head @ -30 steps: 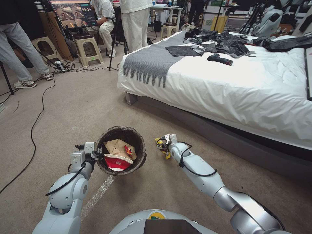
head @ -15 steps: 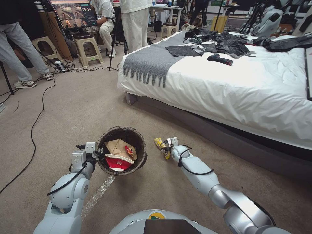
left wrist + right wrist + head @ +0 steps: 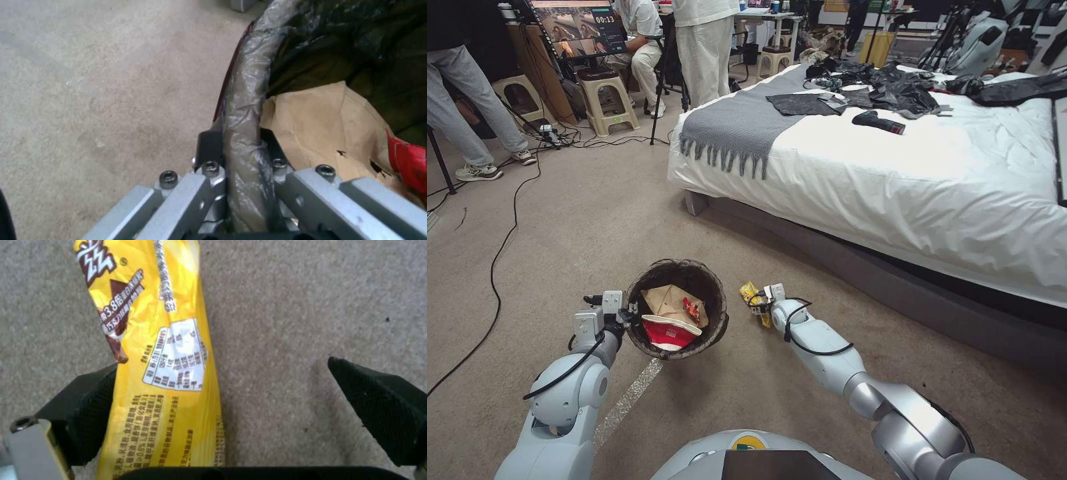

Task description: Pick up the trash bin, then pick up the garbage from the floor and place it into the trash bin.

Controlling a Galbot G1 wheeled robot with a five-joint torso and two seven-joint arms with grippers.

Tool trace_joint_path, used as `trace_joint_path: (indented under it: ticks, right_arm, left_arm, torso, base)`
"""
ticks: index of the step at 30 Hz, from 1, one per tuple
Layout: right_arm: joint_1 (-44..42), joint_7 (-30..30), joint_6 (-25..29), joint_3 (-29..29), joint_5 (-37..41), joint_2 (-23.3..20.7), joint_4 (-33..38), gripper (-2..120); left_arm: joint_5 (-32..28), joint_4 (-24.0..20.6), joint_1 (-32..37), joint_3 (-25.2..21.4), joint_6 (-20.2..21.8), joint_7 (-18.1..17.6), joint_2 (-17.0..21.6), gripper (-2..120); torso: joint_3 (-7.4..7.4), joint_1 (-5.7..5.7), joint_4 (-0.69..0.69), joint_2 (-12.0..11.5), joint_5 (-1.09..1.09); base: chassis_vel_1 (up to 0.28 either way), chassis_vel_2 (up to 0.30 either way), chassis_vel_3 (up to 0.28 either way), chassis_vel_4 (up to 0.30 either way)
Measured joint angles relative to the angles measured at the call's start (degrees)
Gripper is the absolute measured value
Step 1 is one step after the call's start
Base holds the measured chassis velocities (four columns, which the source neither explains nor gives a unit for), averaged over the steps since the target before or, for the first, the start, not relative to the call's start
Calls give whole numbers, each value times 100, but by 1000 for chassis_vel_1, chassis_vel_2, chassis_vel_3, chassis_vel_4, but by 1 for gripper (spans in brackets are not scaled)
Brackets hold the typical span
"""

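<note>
Yellow snack wrapper (image 3: 164,373) lies flat on the carpet just right of the trash bin (image 3: 677,310), between the wide-open fingers of the right gripper (image 3: 222,406), resting against one pad. Centre it, press down, then close. Left gripper (image 3: 240,166) is clamped on the bin's bagged rim; keep the bin level.

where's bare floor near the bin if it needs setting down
Open carpet ahead of the trash bin, out to the cables. Tighter on its right: the yellow wrapper, the right gripper, then the bed. The left gripper clamps its rim.
</note>
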Motion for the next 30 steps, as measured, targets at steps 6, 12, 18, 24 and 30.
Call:
trace_joint_path:
  ticks: [6,12,18,24,30]
  right_arm:
    - [-57,1,18,2,-60,-13,24,95]
    - [-97,1,19,-6,-83,-52,169,77]
    - [-162,74,-48,-78,-25,-144,473,55]
    - [-205,186,-146,-147,86,-241,746,32]
    - [-279,330,-246,-193,332,-417,1183,6]
  left_arm:
    - [1,-28,13,12,0,-1,-2,3]
    - [1,-31,10,9,0,-1,0,3]
    - [4,-40,22,9,0,1,4,3]
    - [6,-31,17,-2,0,6,11,3]
    - [9,9,-3,12,0,15,-6,3]
  torso:
    - [0,0,0,0,0]
    - [0,0,0,0,0]
    - [0,0,0,0,0]
    - [0,0,0,0,0]
    - [0,0,0,0,0]
  base:
    - [0,0,0,0]
    - [0,0,0,0]
    - [0,0,0,0]
    - [0,0,0,0]
    - [0,0,0,0]
